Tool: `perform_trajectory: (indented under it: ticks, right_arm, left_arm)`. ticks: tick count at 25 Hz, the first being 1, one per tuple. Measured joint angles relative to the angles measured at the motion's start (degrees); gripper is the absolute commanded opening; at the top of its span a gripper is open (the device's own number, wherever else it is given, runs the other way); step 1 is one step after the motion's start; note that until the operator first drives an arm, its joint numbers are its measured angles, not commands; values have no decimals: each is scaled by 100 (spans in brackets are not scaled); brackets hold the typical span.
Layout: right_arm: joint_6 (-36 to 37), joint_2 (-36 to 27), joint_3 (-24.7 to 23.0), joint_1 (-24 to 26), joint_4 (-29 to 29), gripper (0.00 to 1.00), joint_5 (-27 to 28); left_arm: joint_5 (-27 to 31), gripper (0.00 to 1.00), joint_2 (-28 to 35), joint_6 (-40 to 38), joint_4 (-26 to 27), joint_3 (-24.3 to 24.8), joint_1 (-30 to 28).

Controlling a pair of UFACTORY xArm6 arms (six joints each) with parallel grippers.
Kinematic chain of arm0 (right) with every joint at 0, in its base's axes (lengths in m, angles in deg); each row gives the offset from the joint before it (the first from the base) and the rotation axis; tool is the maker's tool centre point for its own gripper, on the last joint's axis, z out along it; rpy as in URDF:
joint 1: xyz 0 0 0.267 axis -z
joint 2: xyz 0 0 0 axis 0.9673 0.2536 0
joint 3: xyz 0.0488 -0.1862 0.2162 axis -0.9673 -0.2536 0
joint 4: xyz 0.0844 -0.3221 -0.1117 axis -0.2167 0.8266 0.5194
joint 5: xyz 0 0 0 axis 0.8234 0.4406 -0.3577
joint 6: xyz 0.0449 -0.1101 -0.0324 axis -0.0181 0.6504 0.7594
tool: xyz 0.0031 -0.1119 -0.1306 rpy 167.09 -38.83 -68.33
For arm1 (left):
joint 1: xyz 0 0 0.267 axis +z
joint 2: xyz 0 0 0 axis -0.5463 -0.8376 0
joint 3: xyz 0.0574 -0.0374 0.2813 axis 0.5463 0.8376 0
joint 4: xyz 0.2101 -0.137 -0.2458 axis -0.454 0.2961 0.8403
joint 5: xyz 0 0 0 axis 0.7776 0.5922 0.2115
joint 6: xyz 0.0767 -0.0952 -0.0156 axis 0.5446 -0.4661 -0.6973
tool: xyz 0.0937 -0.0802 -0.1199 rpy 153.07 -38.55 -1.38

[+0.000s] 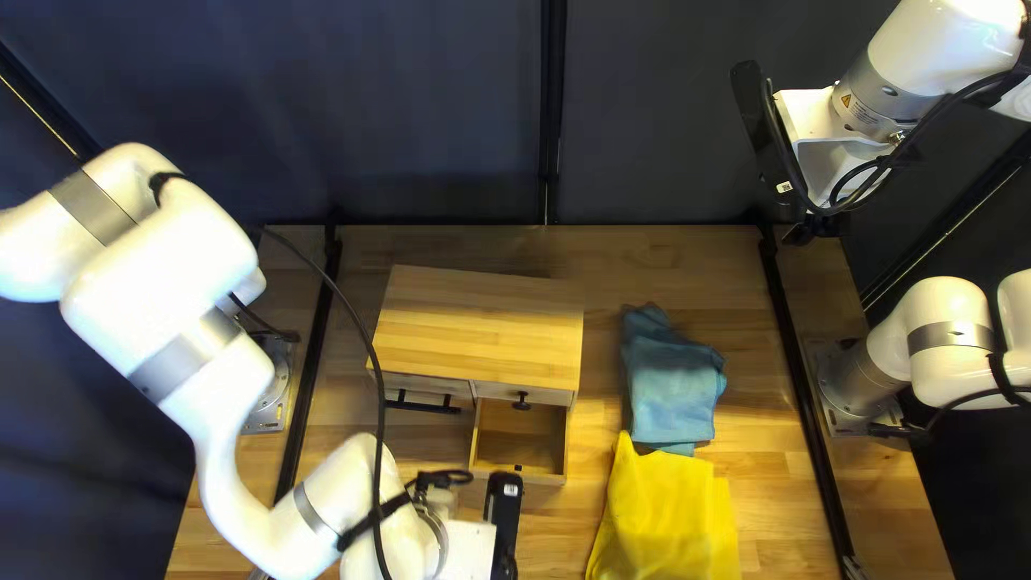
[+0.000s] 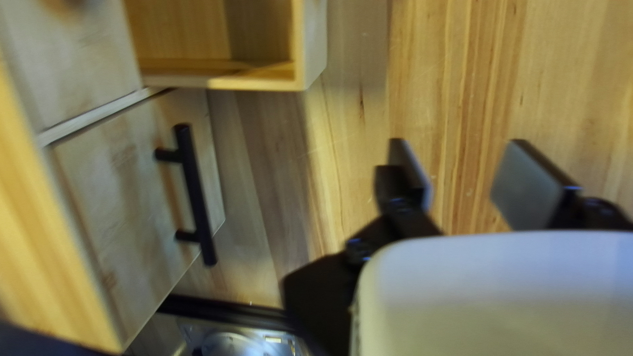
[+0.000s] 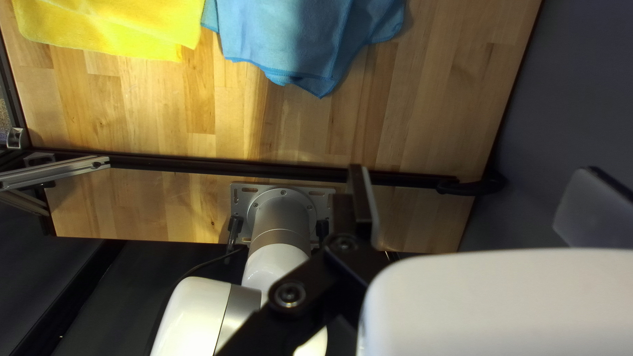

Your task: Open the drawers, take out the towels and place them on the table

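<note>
So, blue towel (image 1: pixel 672 387) and yellow towel (image 1: pixel 664 515) lie on the counter (image 1: pixel 693 266) by the open, empty drawer (image 1: pixel 519 439). Your left claw (image 2: pixel 465 168) is apart near the unpulled handle (image 2: pixel 195 193), likely next. Right claw (image 3: pixel 474 198) is apart, idle.

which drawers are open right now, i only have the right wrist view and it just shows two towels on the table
observer: one, the pulled-out drawer on the right side of the chest in the top left view. What shows of its inside is bare.
operator: and the one with the long bar handle
observer: the bar-handle drawer looks shut.
operator: is the left gripper holding anything
observer: no, the left gripper is open over bare table, beside the pulled-out drawer, with nothing between its fingers.
</note>
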Motion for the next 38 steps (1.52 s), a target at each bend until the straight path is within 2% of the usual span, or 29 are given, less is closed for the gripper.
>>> perform_trajectory:
  ticks: [7, 11, 16, 27, 38]
  right_arm:
    - [0, 0, 0, 0, 0, 100, 0]
    - [0, 0, 0, 0, 0, 100, 0]
    - [0, 0, 0, 0, 0, 100, 0]
    - [0, 0, 0, 0, 0, 100, 0]
    - [0, 0, 0, 0, 0, 100, 0]
  left_arm:
    - [-189, 0, -635, 1130, -14, -394, 91]
    - [-328, 0, -810, 1291, -206, -373, 277]
    - [-356, 0, -926, 1056, -615, -300, 419]
    - [-10, 0, -734, -77, -1898, 135, 374]
    - [387, 0, -935, -551, -2413, -9, 364]
